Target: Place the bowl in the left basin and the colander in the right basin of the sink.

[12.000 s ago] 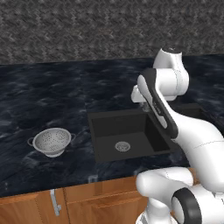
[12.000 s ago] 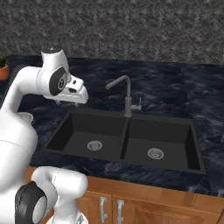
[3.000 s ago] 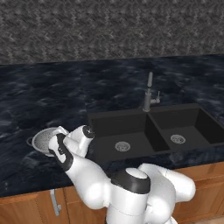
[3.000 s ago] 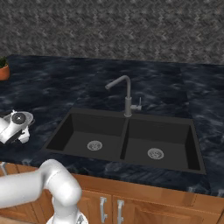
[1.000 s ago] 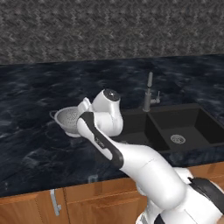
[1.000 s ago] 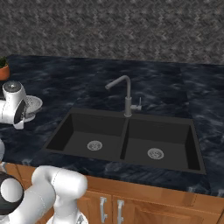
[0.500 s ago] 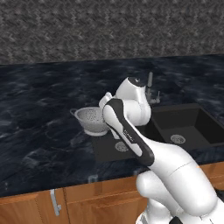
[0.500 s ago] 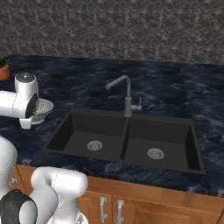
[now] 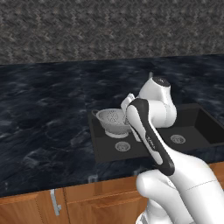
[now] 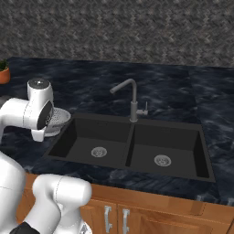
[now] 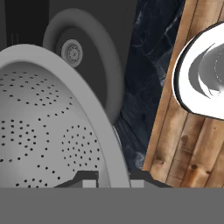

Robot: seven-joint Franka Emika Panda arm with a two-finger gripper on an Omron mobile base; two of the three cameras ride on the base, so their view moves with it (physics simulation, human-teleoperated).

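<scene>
- colander (image 9: 114,120) is carried in the air over the left basin (image 9: 120,146); judging by the task it needs to go on past the divider to the right basin (image 10: 165,148)
- gripper (image 11: 113,175) grips the colander rim from the side: one dark tip sits inside the wall, one outside, so fingers are clamped on the rim, which explains why the colander hangs off to one side of the hand
- in the right base view the colander (image 10: 57,119) peeks out behind the white wrist, near the sink's left edge
- colander: silver-grey metal, round, wall dotted with small holes, thin rolled rim, a small loop handle visible in the left base view
- sink (image 10: 73,137): matte black, two rectangular wells with a central divider, round silver drain in each
- faucet (image 10: 131,98): grey gooseneck at the back, over the divider
- counter (image 9: 43,109): dark marbled stone, glossy; wooden cabinet fronts (image 10: 160,219) below
- the bowl: cannot place it from these views
</scene>
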